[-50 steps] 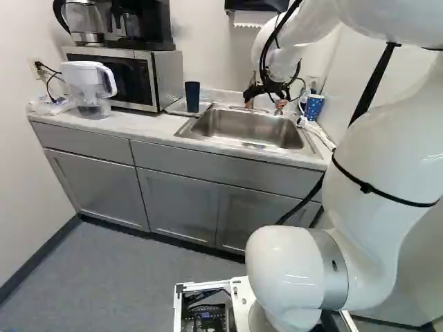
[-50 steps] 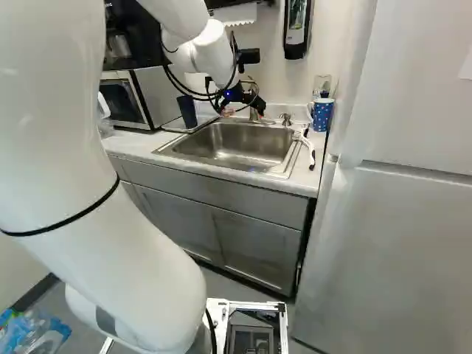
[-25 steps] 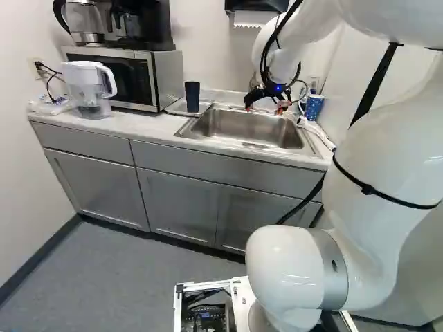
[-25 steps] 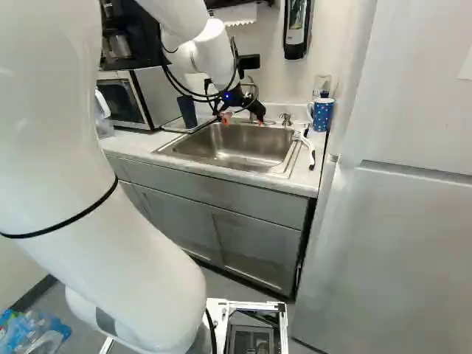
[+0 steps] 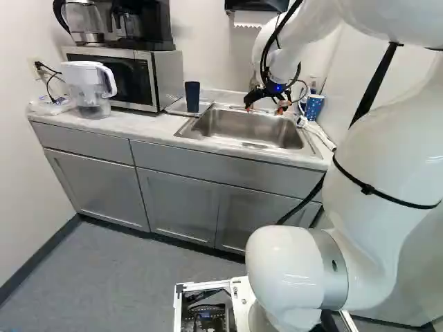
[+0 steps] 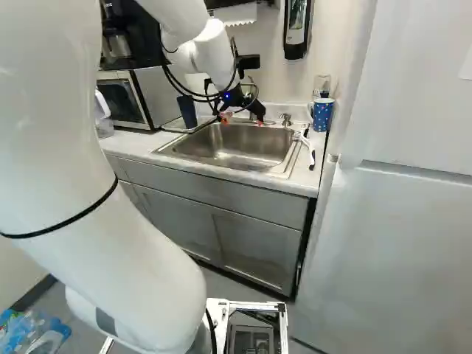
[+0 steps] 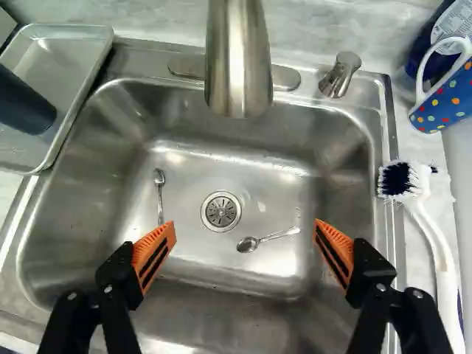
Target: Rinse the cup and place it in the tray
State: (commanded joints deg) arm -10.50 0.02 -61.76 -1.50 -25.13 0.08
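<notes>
Right base view: your gripper (image 6: 243,120), one, above the sink (image 6: 228,151). Wrist view: your fingers (image 7: 153,254), two, orange-padded, standing wide apart. Dark cup (image 7: 22,103), one, in the metal tray (image 7: 82,55) beside the sink. Spoons (image 7: 160,193), two, in the basin ahead of your gripper. Dotted mug (image 7: 448,99), one, and white-handled brush (image 7: 440,258), one, on the surface (image 7: 422,151) across the sink from your tray.

**Dark cup stands in metal tray**

The cup (image 5: 192,97) is plain dark blue, tapering slightly toward its base, and upright; its inside is hard to make out. The shallow silvery tray (image 7: 63,57), with a raised rim, lies flat just beside the sink (image 7: 63,193).
</notes>
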